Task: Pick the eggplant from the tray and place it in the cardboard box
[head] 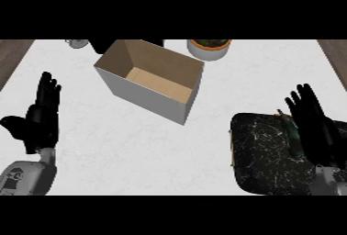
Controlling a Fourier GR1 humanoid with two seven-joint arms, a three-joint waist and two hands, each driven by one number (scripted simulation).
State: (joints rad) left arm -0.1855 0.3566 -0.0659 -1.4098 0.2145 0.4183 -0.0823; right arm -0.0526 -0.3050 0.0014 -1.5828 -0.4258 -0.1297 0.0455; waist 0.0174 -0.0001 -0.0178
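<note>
Eggplant (292,133) dark green, on tray (261,147), beside R hand (313,124).

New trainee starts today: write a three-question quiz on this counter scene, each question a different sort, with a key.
1. True or false: the eggplant already lies inside the cardboard box.
2. Which robot hand is over the dark tray? A) left robot hand B) right robot hand C) neither
3. Fill in: the white pot with a plant stands at the counter's ____ edge, just right of the box.

Key
1. False: it lies on the tray, partly hidden by the right robot hand.
2. B: open, fingers straight; the left rests open at the view's left.
3. far
</note>
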